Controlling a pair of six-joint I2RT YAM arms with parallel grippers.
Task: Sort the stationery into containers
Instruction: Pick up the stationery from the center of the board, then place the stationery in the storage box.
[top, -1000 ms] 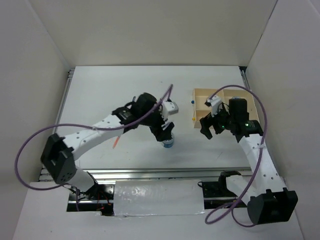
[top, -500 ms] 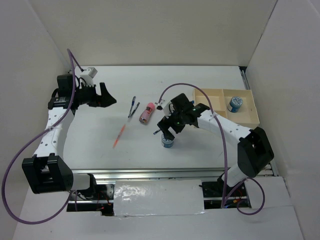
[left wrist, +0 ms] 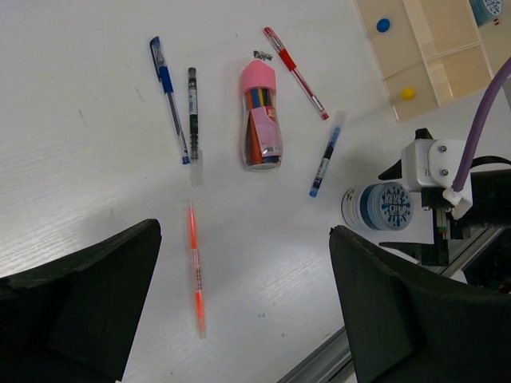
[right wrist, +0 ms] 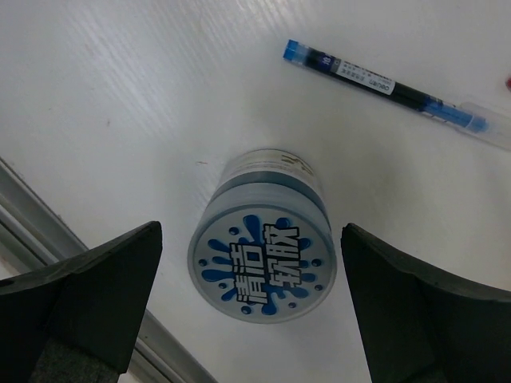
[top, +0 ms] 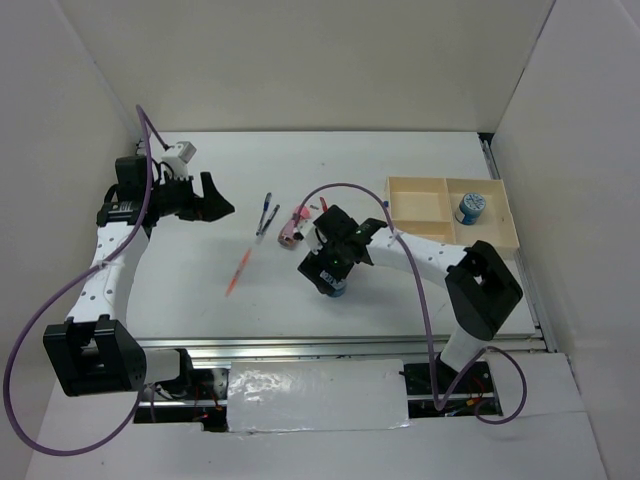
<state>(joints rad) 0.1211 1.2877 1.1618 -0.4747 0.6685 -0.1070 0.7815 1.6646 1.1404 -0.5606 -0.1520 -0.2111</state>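
Note:
A blue-and-white jar (right wrist: 263,239) stands upright on the white table, level between the fingers of my open right gripper (right wrist: 250,231), which do not touch it. It also shows in the top view (top: 337,288) under the right gripper (top: 325,272). A second jar (top: 470,208) sits in the right compartment of the tan tray (top: 400,200). A pink cylinder (left wrist: 261,120), red pen (left wrist: 295,72), blue pens (left wrist: 169,100) (left wrist: 326,155), a dark pen (left wrist: 192,92) and an orange pen (left wrist: 195,279) lie loose. My left gripper (top: 218,197) is open and empty at the far left.
The tray (left wrist: 447,60) has a small blue knob (left wrist: 383,24) and a yellow one (left wrist: 408,93) on the outside of its left wall. A metal rail (top: 330,345) runs along the table's near edge, in front of the jar. White walls enclose the table.
The left arm has drawn back from the jar at the centre to the far left. The right arm has come from the tray to the jar and closed in over it.

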